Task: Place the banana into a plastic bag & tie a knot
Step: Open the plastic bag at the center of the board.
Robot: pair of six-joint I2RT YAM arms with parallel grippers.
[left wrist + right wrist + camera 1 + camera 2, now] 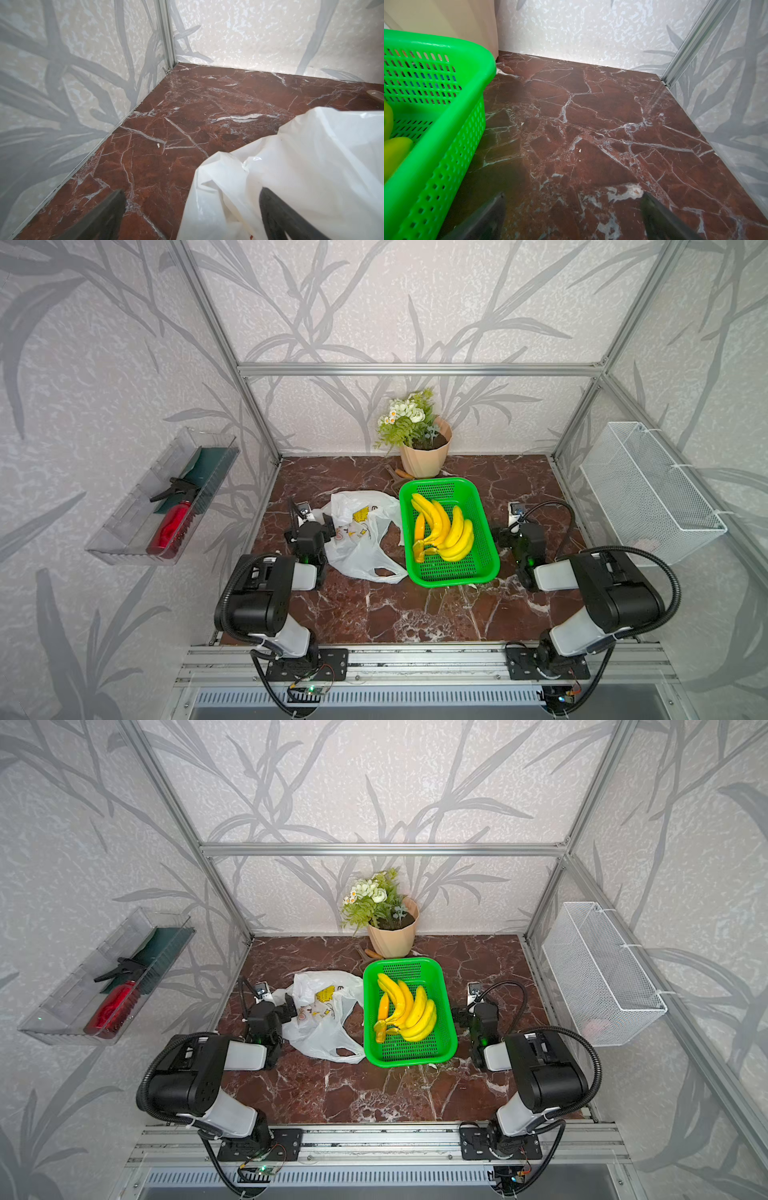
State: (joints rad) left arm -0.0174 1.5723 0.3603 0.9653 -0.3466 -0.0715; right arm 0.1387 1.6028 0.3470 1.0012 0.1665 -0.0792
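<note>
A bunch of yellow bananas (440,531) (406,1011) lies in a green perforated basket (453,581) (452,112) at mid-table. Left of the basket the white plastic bag (357,539) (320,1023) lies crumpled and flat, its handle loops loose toward the front. A knot is not in view. My left gripper (312,519) (192,192) is open at the bag's left edge, and a fold of the bag lies between its fingers. My right gripper (512,526) (573,195) is open just right of the basket, over bare marble.
A potted plant (424,456) stands at the back behind the basket, with a small orange-handled tool (401,475) by it. A white wire basket (648,493) hangs on the right wall. On the left wall a clear tray (124,531) holds a red spray bottle.
</note>
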